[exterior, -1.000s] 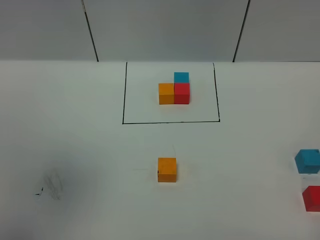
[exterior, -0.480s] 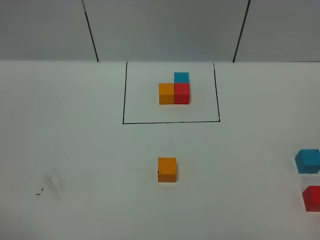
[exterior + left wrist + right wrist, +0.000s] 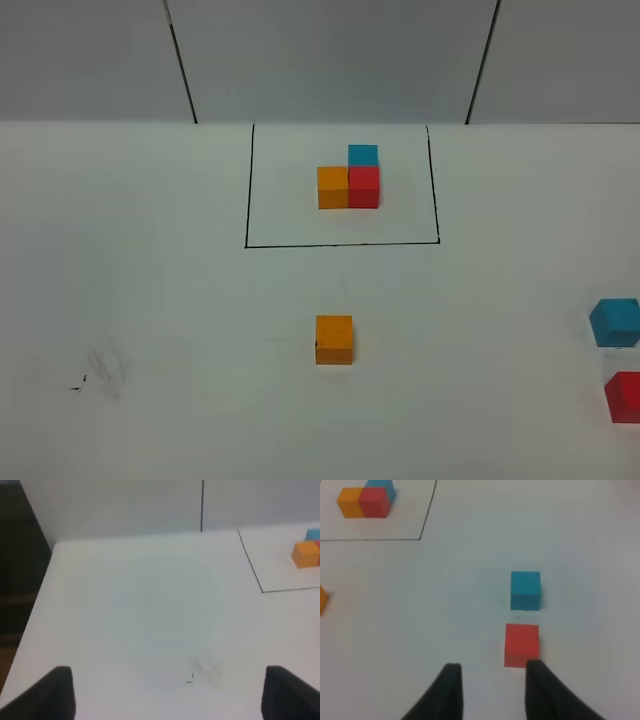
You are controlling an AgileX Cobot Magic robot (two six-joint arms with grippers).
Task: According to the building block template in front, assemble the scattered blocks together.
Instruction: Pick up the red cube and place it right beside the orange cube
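Observation:
The building block template [image 3: 247, 190] is a black-lined square at the back, holding an orange [image 3: 332, 187], a red [image 3: 364, 186] and a blue cube [image 3: 363, 154] in an L. The scattered blocks lie apart: orange cube [image 3: 334, 339] in the middle, light blue cube [image 3: 615, 322] and red cube [image 3: 624, 396] at the right edge. Neither gripper shows in the high view. My right gripper [image 3: 492, 680] is open and empty, with the red cube [image 3: 521, 644] just ahead of one finger [image 3: 542, 690] and the blue cube [image 3: 525, 590] beyond. My left gripper [image 3: 170, 700] is open and empty over bare table.
A grey scuff mark [image 3: 105, 368] is on the white table's left front, also in the left wrist view [image 3: 205, 670]. The table's left edge [image 3: 37, 610] drops off to a dark floor. A white wall with black seams [image 3: 180, 60] stands behind.

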